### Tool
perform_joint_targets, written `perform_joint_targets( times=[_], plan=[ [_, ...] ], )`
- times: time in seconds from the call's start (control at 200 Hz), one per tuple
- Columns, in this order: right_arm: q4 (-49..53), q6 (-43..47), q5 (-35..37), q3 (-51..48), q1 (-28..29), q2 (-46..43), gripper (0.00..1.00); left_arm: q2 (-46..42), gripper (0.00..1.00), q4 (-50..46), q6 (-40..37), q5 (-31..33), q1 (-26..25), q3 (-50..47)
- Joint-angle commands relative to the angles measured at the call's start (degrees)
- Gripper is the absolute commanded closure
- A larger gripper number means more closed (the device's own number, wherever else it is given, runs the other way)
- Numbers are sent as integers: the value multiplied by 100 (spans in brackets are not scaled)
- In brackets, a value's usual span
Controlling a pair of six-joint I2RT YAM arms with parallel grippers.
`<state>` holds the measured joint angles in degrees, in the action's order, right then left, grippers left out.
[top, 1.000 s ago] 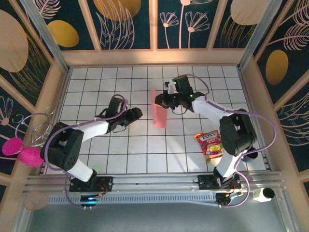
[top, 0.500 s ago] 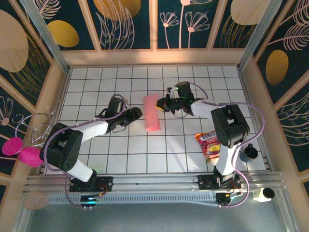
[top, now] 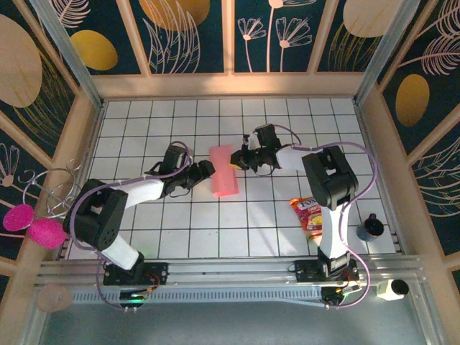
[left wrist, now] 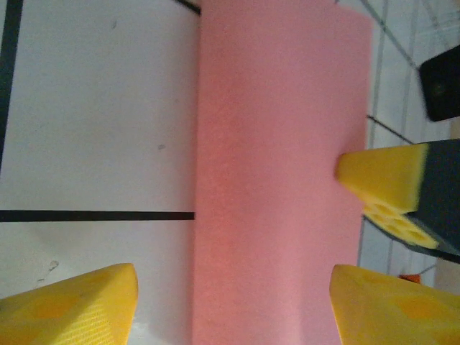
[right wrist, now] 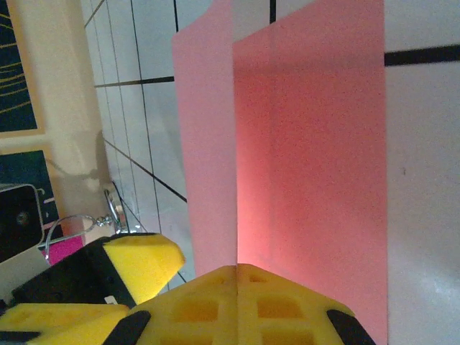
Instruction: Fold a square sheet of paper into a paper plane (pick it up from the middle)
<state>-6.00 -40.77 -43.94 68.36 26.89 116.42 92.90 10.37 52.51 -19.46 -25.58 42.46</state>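
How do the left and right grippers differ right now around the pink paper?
The right gripper is shut on the folded pink paper, pinching its edge; the left gripper is open, jaws spread wide, not clamping it. The right gripper reaches in from the paper's right side, the left gripper from its left. Both have yellow fingers.

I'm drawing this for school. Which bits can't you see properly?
- Right wrist view: gripped edge of the pink paper, hidden inside the shut right pincer.
- Left wrist view: the paper's near end, cut off by the bottom edge.
- Top view: the small dark thing at far right, too small to name.
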Motion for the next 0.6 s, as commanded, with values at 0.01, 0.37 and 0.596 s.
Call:
perform_joint_targets(
  times=[0.01,0.37,0.596],
  plan=[
    [140,286,-1,214,36,249,100,288,30,-459,-143,297,-152,433],
    [542,641,-153,792,44,657,100,1047,36,-814,-189,403,-227,1115],
    [582,643,-176,807,51,721,100,1258,49,-1079,-140,722,-242,1214]
  ],
)
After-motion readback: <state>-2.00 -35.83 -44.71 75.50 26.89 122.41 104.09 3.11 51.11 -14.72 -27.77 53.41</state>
